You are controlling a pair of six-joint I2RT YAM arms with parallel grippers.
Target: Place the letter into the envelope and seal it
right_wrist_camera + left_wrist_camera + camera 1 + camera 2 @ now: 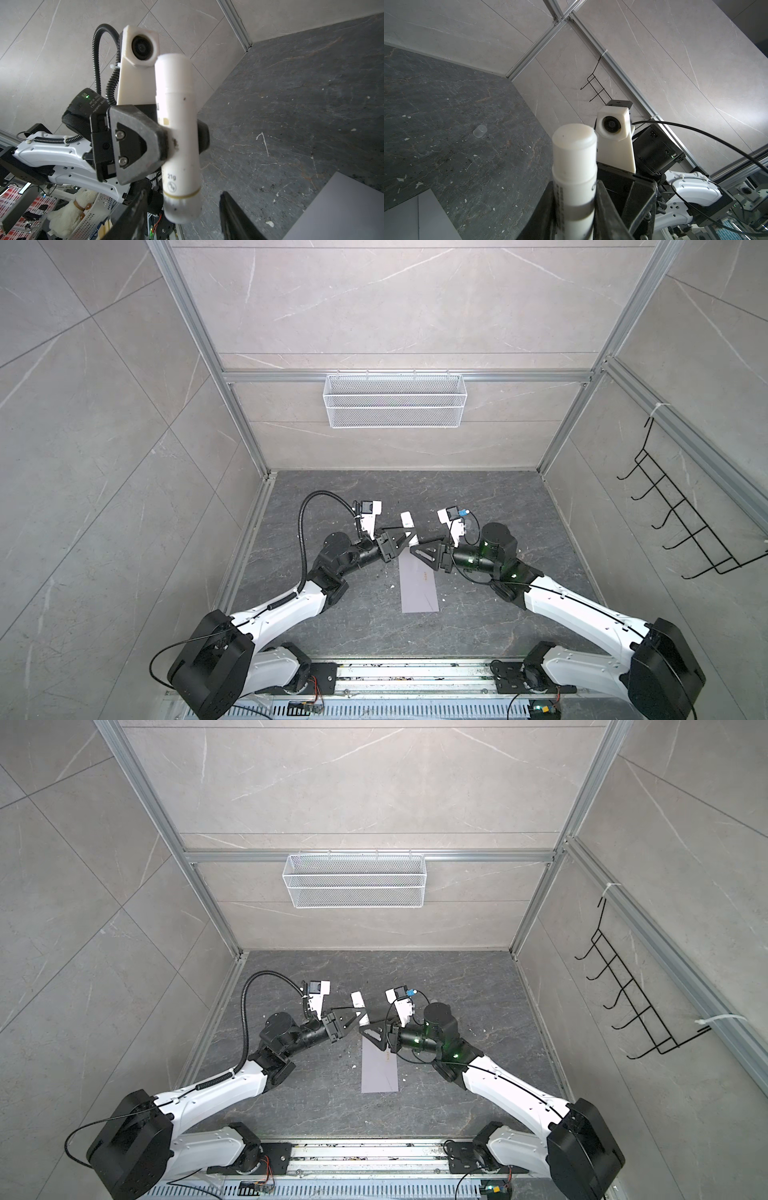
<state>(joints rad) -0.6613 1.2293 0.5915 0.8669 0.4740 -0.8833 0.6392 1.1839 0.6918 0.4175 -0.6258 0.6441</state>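
The pale lavender-grey envelope (pixel 419 589) (pixel 379 1071) lies flat on the dark table, with a small orange mark on its face. Corners of it show in the wrist views (pixel 415 218) (pixel 342 207). The letter is hidden. My left gripper (pixel 409 537) (pixel 575 187) is shut on a white glue stick (pixel 407 520) (pixel 574 162) (pixel 178 135), holding it upright above the envelope's far end. My right gripper (pixel 415 551) (pixel 182 194) is open. Its two fingers stand either side of the stick's lower end with gaps to it.
A small clear cap (pixel 480 131) lies on the table beyond the grippers. A white wire basket (pixel 392 400) hangs on the back wall and a black hook rack (pixel 685 522) on the right wall. White paper scraps dot the table.
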